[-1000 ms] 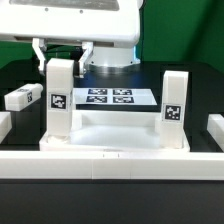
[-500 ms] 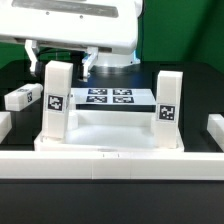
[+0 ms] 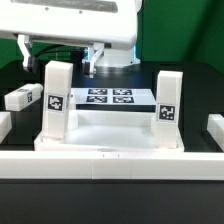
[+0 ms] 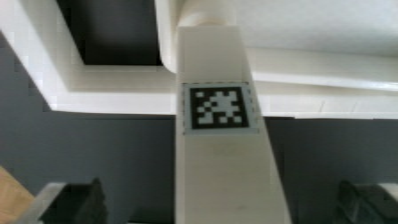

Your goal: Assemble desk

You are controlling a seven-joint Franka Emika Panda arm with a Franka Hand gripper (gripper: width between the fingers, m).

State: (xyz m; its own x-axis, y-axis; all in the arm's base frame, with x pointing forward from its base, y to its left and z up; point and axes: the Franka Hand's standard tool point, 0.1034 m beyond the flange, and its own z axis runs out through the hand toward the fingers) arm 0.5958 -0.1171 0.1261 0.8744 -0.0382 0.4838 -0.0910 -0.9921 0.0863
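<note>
The claw [image 3: 60, 52] is built on a broad white housing [image 3: 75, 20] with smooth faces, rounded lower corners and a grey-shaded underside. Below the housing run two slim white fingers [image 3: 26, 48], pale and slightly curved, and just under the housing's edge a small bluish patch [image 3: 97, 55] shows, too blurred to name. In the wrist view the fingertips [image 4: 71, 205] are dark grey, blocky and faintly ribbed along their inner faces

The marker board [image 3: 108, 97] lies flat on the black table [image 3: 196, 104], towards the far side. A long low white rail [image 3: 110, 166] runs left to right along the near edge.
</note>
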